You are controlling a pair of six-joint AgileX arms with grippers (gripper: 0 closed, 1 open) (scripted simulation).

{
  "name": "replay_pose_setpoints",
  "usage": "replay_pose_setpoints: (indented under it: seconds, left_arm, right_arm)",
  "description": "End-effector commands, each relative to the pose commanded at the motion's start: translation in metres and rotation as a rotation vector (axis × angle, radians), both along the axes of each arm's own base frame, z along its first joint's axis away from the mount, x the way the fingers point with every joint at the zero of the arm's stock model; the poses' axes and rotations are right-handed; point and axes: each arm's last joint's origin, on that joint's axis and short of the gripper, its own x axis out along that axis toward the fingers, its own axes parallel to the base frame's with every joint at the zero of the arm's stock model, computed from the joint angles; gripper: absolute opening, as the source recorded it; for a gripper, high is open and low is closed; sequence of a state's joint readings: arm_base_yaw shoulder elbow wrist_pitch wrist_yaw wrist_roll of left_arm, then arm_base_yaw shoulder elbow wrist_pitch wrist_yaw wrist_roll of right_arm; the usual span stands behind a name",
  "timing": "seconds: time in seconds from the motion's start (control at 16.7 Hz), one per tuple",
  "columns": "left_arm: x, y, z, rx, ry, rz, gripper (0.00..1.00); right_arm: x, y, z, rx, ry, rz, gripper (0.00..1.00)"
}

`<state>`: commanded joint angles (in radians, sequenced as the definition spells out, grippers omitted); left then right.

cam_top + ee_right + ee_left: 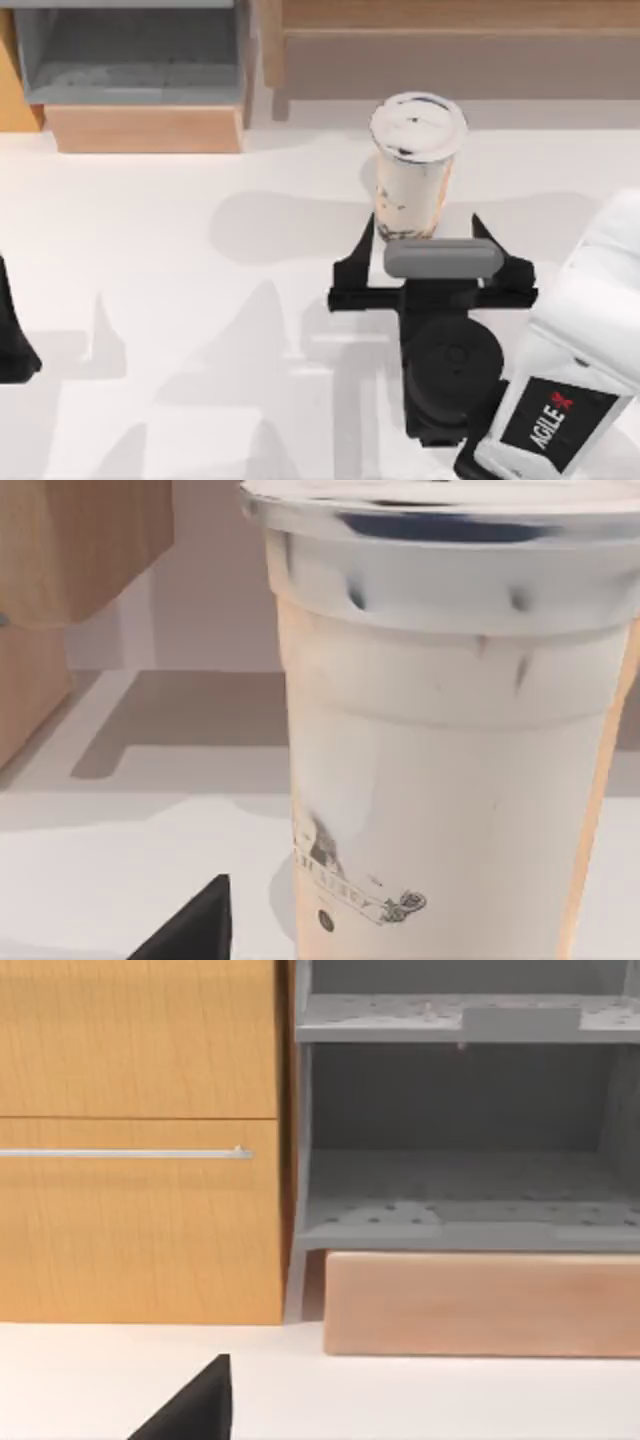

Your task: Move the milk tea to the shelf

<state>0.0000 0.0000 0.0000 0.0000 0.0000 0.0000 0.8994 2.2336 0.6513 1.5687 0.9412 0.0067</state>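
The right gripper sits at six o'clock of the milk tea, jaws spread, not clamping. The cup stands just before the shelf; a nudge could topple it.

Bright, even rendered light; soft grey shadows spread across the table.
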Motion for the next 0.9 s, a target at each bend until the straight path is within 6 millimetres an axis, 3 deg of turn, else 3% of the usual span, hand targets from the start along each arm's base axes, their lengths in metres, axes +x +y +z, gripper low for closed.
replay_pose_setpoints:
  seconds: [0.36,0.78,0.9]
  left_arm:
    - [0.0,0.0,0.0,0.0,0.0,0.0,1.0]
    - [0.0,0.0,0.0,0.0,0.0,0.0,1.0]
    - [0.0,0.0,0.0,0.0,0.0,0.0,1.0]
  right_arm:
    - [0.005,-0.001,0.0,-0.001,0.001,-0.001,1.0]
    - [0.069,0.0,0.0,0.0,0.0,0.0,1.0]
    - [0.079,-0.001,0.0,0.0,0.0,0.0,1.0]
